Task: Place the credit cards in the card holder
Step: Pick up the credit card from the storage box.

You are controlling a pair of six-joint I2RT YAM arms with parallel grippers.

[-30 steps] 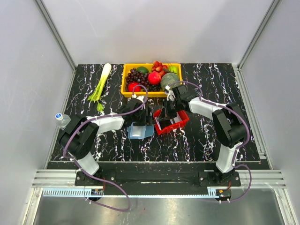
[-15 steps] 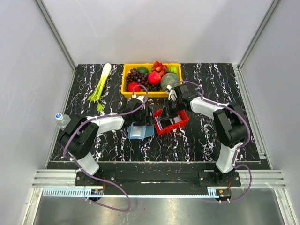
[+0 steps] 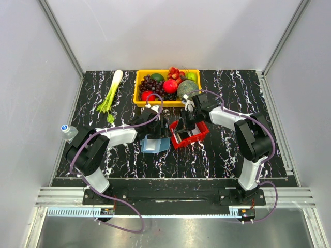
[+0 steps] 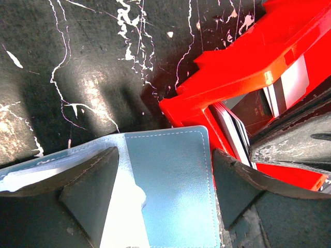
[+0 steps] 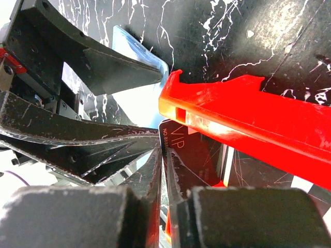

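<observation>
The cards (image 4: 235, 132) stand on edge in the red tray (image 4: 248, 67), with a dark VIP card (image 5: 194, 155) right against the R gripper (image 5: 163, 160). Its jaws are down to a thin slit inside the tray, prob. to pinch one card; can't tell if one is caught. The blue card holder (image 4: 170, 201) lies open betw. the wide-spread fingers of the L gripper (image 4: 165, 155), just beside the tray corner. It's prob. pinned flat so a pocket is reachable. The fruit bin (image 3: 166, 85) sits beyond both grippers.

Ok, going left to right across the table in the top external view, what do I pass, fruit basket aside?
water bottle → leek → card holder → red tray
</observation>
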